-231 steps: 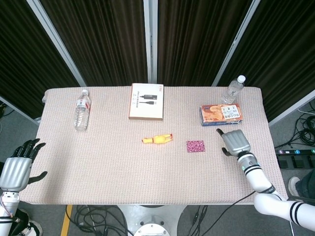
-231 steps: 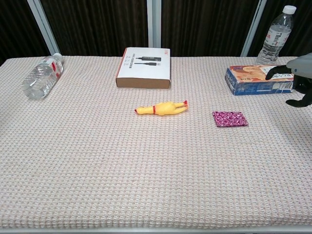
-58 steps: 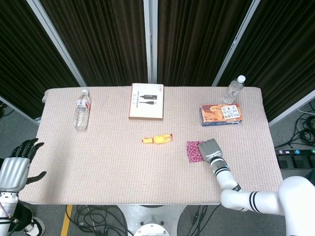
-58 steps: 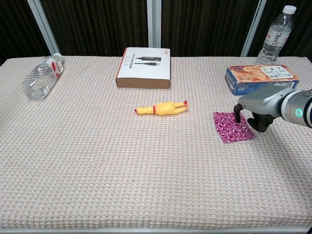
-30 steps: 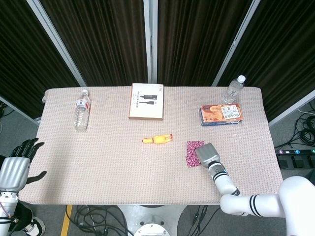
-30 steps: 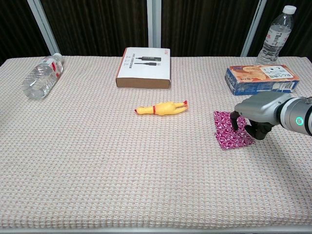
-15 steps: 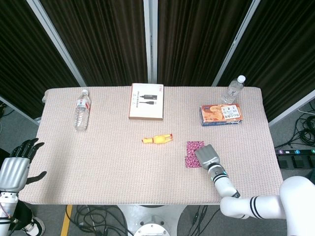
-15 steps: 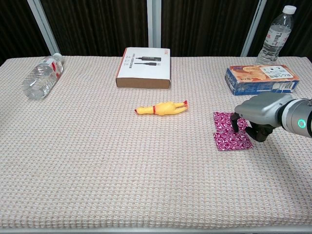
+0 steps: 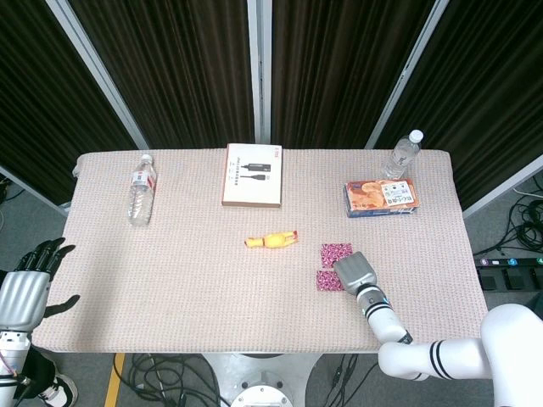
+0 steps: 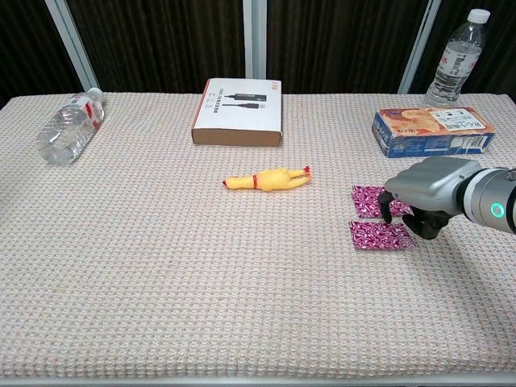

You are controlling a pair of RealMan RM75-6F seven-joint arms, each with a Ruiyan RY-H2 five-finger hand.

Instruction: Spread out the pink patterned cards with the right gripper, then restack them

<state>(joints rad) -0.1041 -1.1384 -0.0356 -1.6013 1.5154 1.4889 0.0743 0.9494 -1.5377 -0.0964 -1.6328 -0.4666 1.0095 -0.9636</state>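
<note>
My right hand (image 10: pixel 425 196) presses fingertips on pink patterned cards (image 10: pixel 379 235), split in two patches; holding nothing. Left hand (image 9: pixel 27 290) idle, fingers apart.

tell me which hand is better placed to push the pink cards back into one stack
The right hand, probably. Its fingers rest at the two separated groups of pink cards, near the table's right side. The left hand hangs off the table's left edge, open, far from the cards.

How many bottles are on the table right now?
2. One bottle lies on its side near the table's far left corner. The other bottle stands upright at the far right, just behind the box. Neither view shows any more.
</note>
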